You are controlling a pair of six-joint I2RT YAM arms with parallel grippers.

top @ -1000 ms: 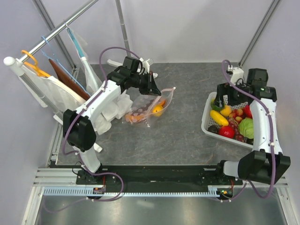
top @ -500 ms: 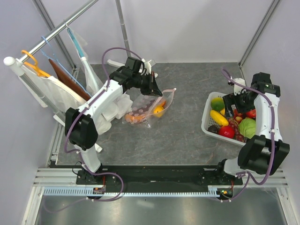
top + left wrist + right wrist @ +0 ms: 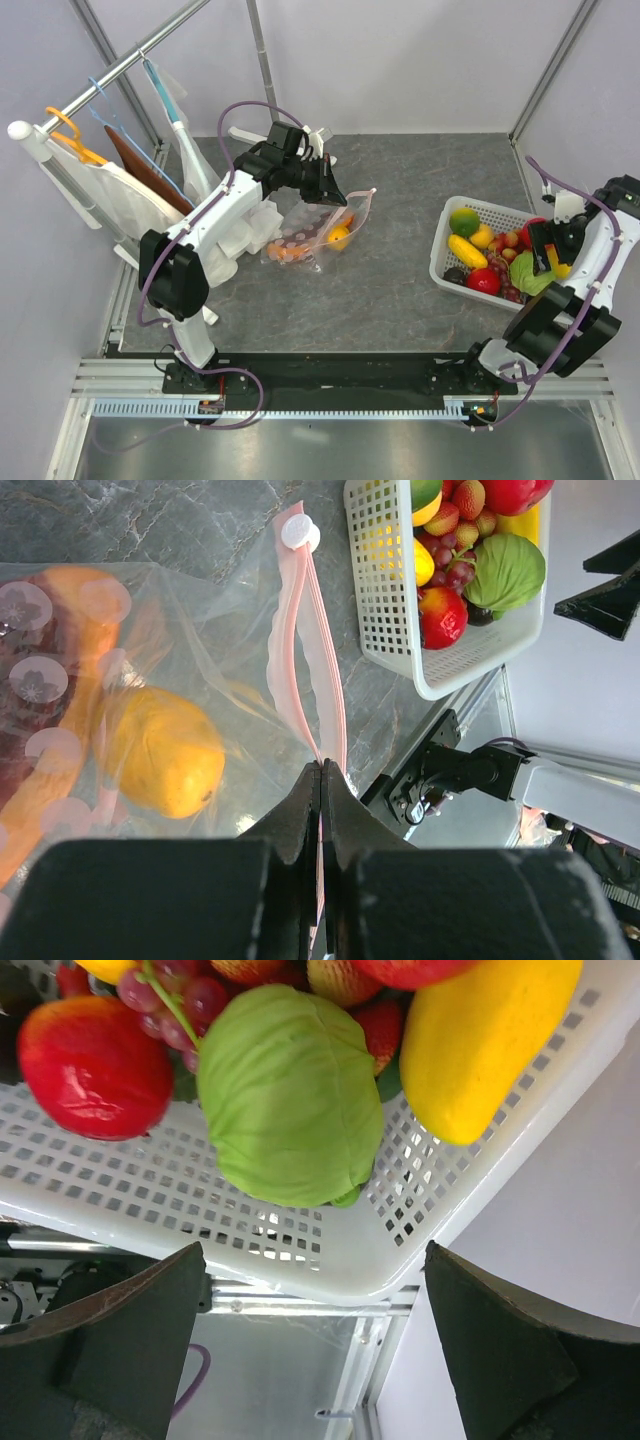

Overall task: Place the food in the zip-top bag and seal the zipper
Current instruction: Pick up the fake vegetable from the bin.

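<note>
in the last second the right fingers (image 3: 120, 1340) have swung over the right end of the basket, spread wide and empty; the cabbage (image 3: 285, 1100) and the rest lie in the basket. the left fingers (image 3: 300, 815) stay pinched on the zipper strip (image 3: 300, 640), holding the bag (image 3: 318, 228), left of centre, open with a yellow fruit (image 3: 160, 752) inside. nothing came away, so another reach looks needed

White arms (image 3: 225, 205), black joints (image 3: 172, 275), purple cables (image 3: 250, 103)
</note>
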